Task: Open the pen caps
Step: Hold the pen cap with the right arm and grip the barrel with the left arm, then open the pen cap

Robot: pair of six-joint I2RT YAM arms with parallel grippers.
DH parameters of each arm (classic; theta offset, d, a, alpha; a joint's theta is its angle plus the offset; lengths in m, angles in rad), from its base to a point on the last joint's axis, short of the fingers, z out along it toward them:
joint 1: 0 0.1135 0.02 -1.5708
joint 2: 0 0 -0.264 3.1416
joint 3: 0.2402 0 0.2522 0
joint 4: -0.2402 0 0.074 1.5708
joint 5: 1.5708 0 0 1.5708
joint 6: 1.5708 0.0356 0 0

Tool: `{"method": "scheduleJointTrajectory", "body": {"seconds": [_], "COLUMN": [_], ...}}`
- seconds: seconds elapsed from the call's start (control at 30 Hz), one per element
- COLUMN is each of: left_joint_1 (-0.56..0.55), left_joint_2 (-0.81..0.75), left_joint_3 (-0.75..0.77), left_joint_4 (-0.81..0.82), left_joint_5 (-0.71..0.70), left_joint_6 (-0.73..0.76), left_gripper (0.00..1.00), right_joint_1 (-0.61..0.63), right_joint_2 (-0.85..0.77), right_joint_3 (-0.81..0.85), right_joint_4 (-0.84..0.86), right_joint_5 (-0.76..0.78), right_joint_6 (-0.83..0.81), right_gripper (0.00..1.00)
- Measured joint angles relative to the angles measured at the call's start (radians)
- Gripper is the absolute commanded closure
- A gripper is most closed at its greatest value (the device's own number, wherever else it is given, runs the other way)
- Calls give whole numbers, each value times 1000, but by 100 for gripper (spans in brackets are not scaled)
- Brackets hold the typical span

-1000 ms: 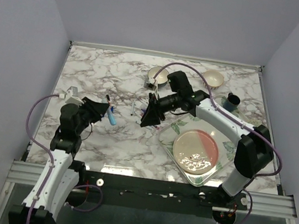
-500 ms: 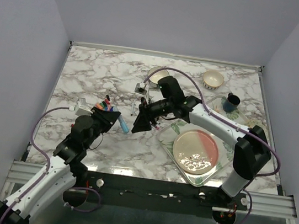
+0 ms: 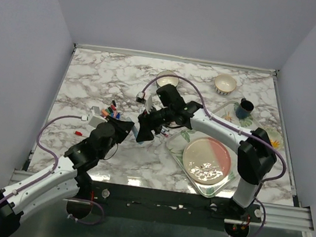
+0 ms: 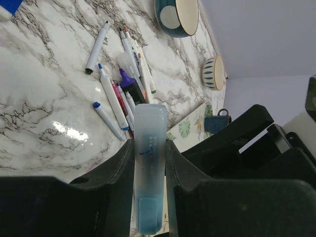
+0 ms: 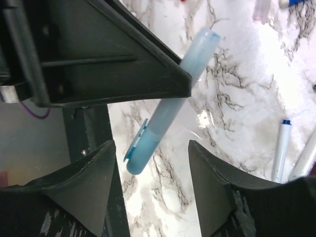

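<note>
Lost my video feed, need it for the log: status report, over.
Left gripper shut on blue pen. Right gripper open, jaws framing its clip end. Cap looks still on. Nothing blocking.

I saw the marble table (image 3: 93,80) carrying loose marker pens (image 3: 110,112) with coloured pen caps (image 4: 97,104) near its middle. Two bowls (image 3: 225,84) sat by the far edge and a dark mug (image 3: 243,109) toward the right edge. A floral tray (image 3: 178,148) lay toward the near-right corner, and a small red piece (image 3: 78,134) toward the left edge.
</note>
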Motion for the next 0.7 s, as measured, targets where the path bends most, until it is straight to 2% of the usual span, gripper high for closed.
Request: {"method": "scheduleJointTrajectory", "body": {"seconds": [0.17, 0.27, 0.3, 0.43, 0.47, 0.5, 0.53, 0.63, 0.7], "left_joint_1": [-57, -84, -92, -117, -122, -124, -125, -127, -127], "left_joint_2": [14, 26, 31, 37, 33, 30, 30, 13, -5], "left_joint_3": [15, 24, 27, 37, 38, 38, 38, 32, 19], "left_joint_4": [-25, -40, -46, -73, -77, -80, -80, -80, -69], "left_joint_5": [-78, -113, -124, -171, -179, -184, -186, -190, -193], "left_joint_6": [-47, -73, -81, -97, -97, -99, -101, -100, -97], "left_gripper": [100, 100, 100, 100, 95, 86, 68, 47, 43], "right_joint_1": [12, 21, 27, 38, 27, 26, 29, 31, 32], "right_joint_2": [28, 37, 41, 59, 68, 72, 74, 75, 74], "right_joint_3": [12, 19, 23, 55, 60, 67, 71, 82, 83], "right_joint_4": [-18, -25, -29, -71, -77, -84, -88, -99, -98], "right_joint_5": [45, 60, 66, 121, 116, 113, 117, 115, 111], "right_joint_6": [-3, 0, -3, 15, 13, 16, 16, 16, 13], "right_gripper": [39, 59, 74, 99, 99, 99, 99, 99, 99]}}
